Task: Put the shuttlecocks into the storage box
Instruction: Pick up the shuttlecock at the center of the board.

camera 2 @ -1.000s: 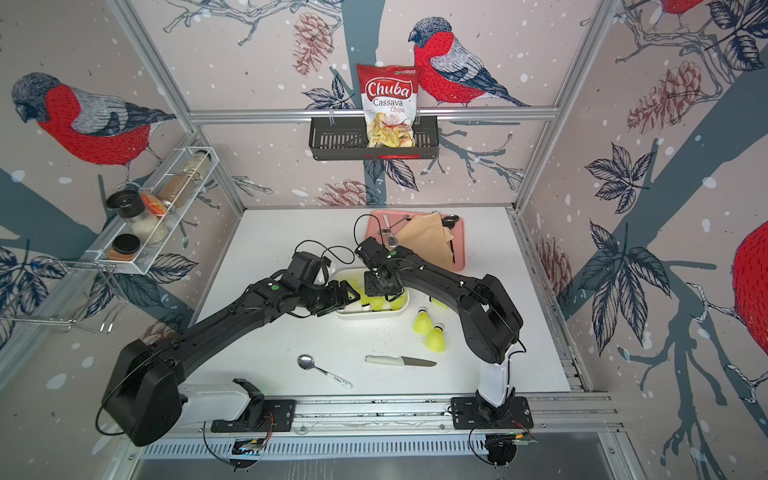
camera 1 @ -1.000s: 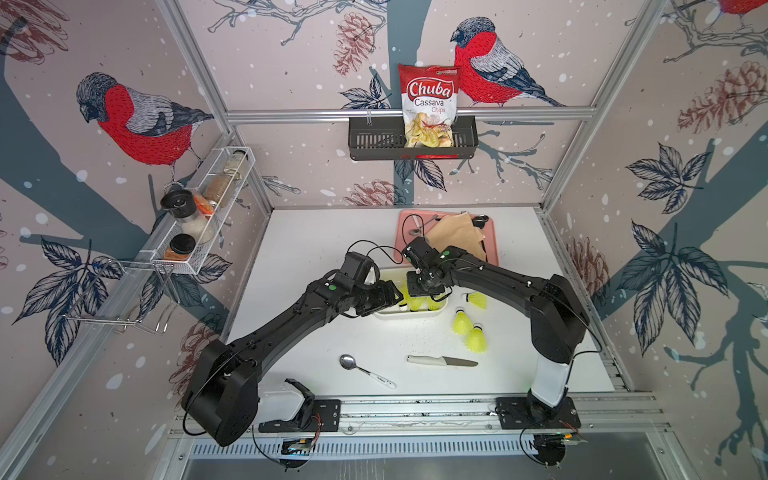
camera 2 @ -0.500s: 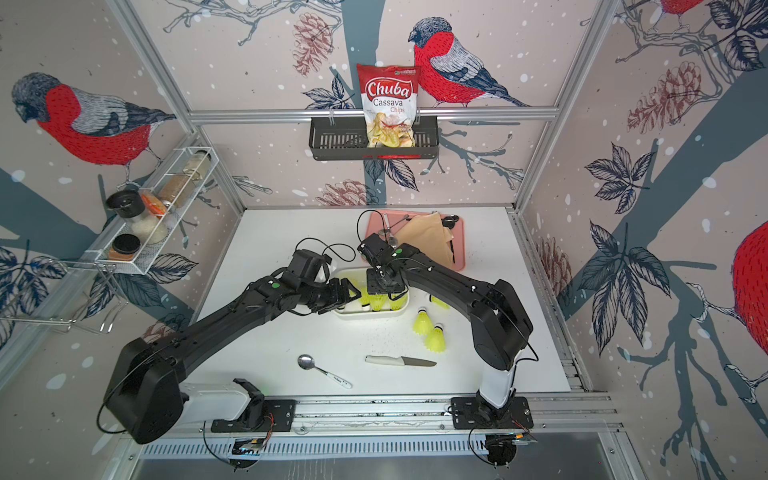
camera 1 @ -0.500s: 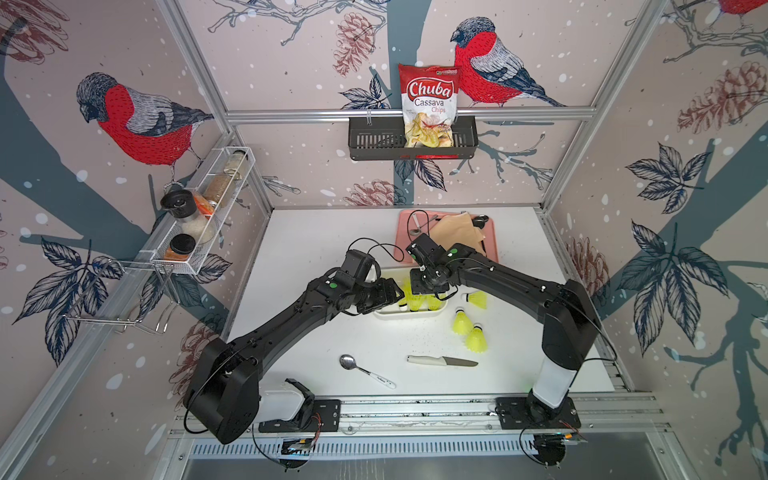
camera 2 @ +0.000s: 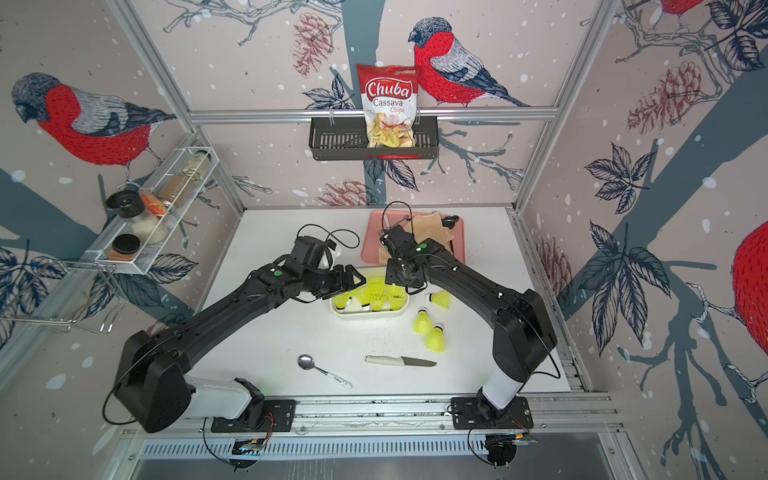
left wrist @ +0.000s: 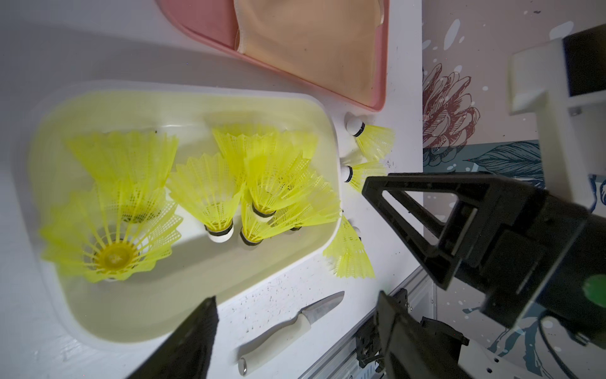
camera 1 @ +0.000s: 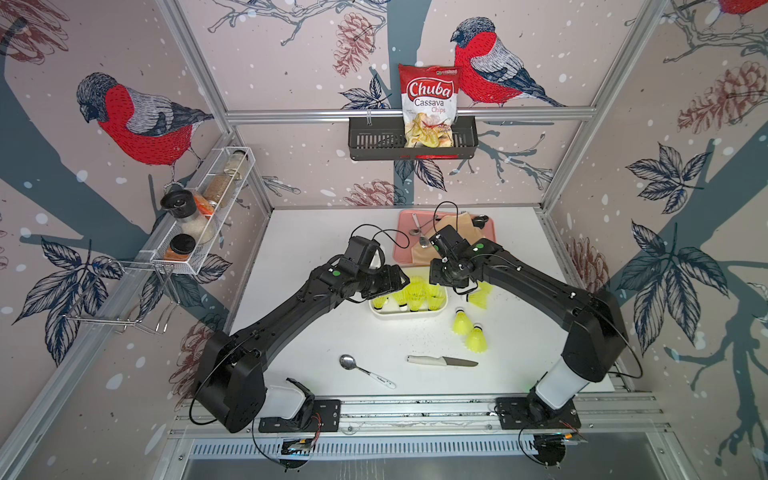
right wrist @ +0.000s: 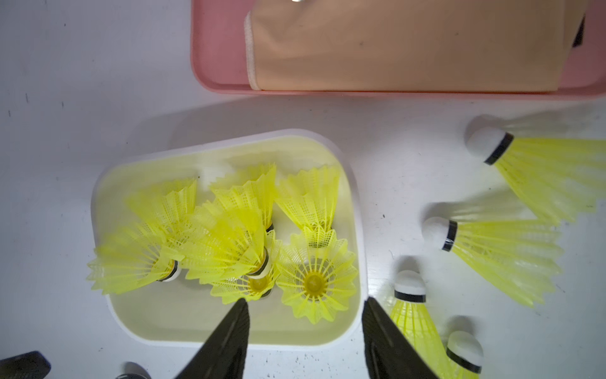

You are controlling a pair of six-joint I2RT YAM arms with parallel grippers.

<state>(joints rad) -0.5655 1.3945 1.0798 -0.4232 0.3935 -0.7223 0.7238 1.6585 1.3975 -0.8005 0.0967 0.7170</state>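
Steel lies nearest: a spoon [camera 1: 347,362] and a white-handled knife [camera 1: 441,361] rest at the lower middle of both top views, no part of the job. Just beyond them, right of centre, two shuttlecocks [camera 1: 462,323] lie on their sides on the table, white tips pointing away from me and close together. A little farther, the right wrist view shows two more on their sides, tips toward the box [camera 1: 409,314] and skirts pointing away from it. That box, at the middle of the frame, already holds a crowded heap of them. The right pincer [right wrist: 304,300] hangs over the box's right end, jaws spread with nothing between them. The left pincer [left wrist: 295,341], over the left part, is likewise spread and empty. All the loose ones lie right of the box, on the right arm's side, so I judge that arm better placed. Its elbow is bent and its wrist points down, so it would need to swing right and toward the lower edge. Farthest sits a pink tray [camera 1: 403,257] carrying a tan cloth [right wrist: 393,49].
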